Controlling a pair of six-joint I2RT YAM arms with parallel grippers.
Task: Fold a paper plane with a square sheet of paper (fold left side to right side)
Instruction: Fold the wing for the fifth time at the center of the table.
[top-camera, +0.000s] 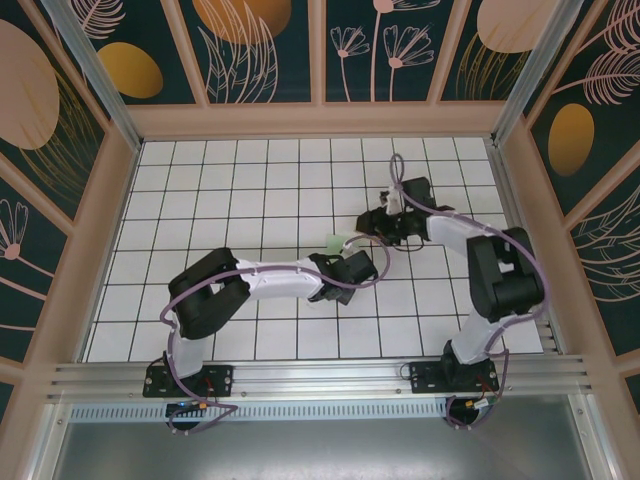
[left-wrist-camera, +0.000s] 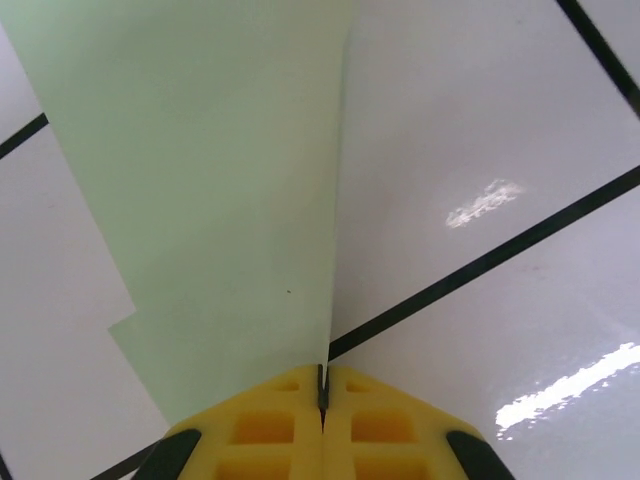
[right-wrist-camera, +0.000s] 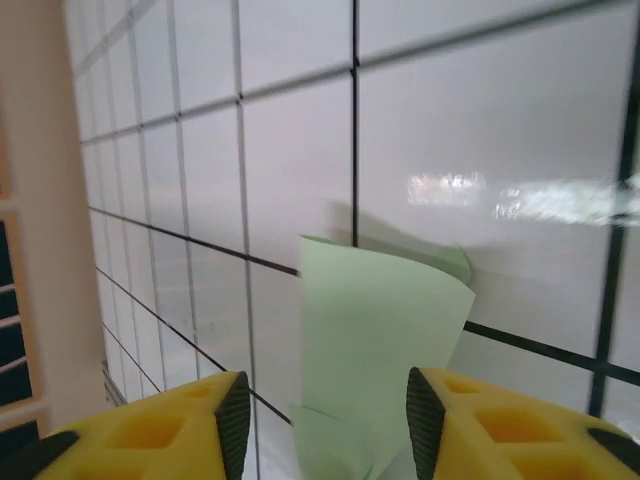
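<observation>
Top external view: both arms reach into the middle of the white grid table (top-camera: 250, 190), and the green paper sheet (top-camera: 338, 243) sits between their tips.
Left gripper (left-wrist-camera: 322, 400): clamped tight, with the paper's near edge pinched right in the seam between the yellow fingers (left-wrist-camera: 265, 435).
Right gripper (right-wrist-camera: 325, 425): spread wide and holding nothing. The sheet's loose end stands beyond the fingertips, and as far as I can tell it touches neither finger.
Paper state: looks doubled over, since a second layer's edge peeks out low on the left in the left wrist view. The far end curls a bit in the right wrist view.
Key relation: the sheet's long axis runs away from the left gripper toward the right one, so the right arm is the one facing the free end.
Next move (my guess): the right gripper needs to line up with that loose end before closing, while the left acts as the anchor.
Risk: it's thin, floppy stuff, so the curl could slip past a finger or crease off-line.
</observation>
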